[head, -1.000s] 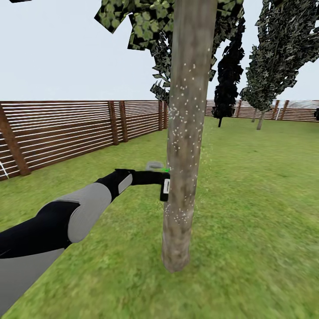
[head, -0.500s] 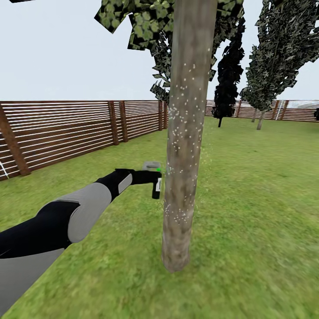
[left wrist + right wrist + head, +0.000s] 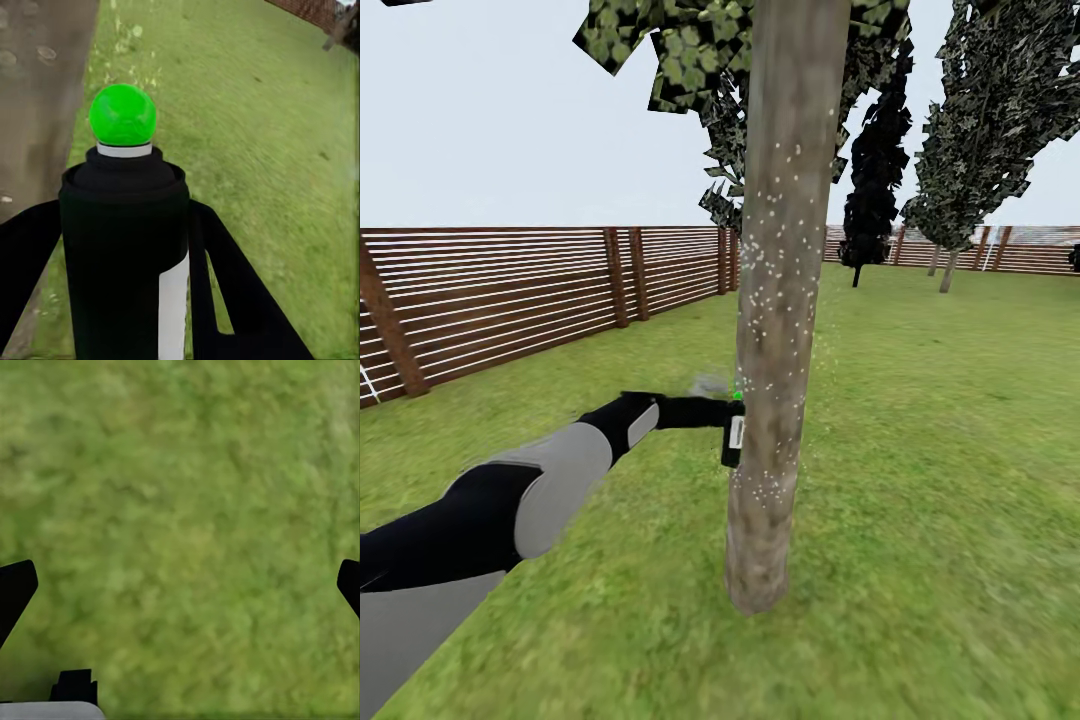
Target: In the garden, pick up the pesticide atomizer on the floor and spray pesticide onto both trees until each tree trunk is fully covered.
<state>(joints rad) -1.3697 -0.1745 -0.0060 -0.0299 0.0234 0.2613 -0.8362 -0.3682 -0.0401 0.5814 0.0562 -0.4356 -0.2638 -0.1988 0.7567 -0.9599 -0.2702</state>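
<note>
— Pesticide atomizer [image 3: 124, 247]: where is it?
— Clamped in the left tool [image 3: 705, 412], nozzle just beside the tree trunk [image 3: 775, 330].
— Step?
— Spraying; white specks look patchy, so sweep to bare bark next.
— Right tool [image 3: 180, 585]?
— Spread wide over lawn [image 3: 187, 495], holding nothing.

Flat, even daylight is seen throughout; no cast shadows or glare are found. The lawn [image 3: 187, 510] beneath the right gripper is rendered soft and smeared. Motion blur is noted on the grass behind the pesticide atomizer [image 3: 732, 436] head.
</note>
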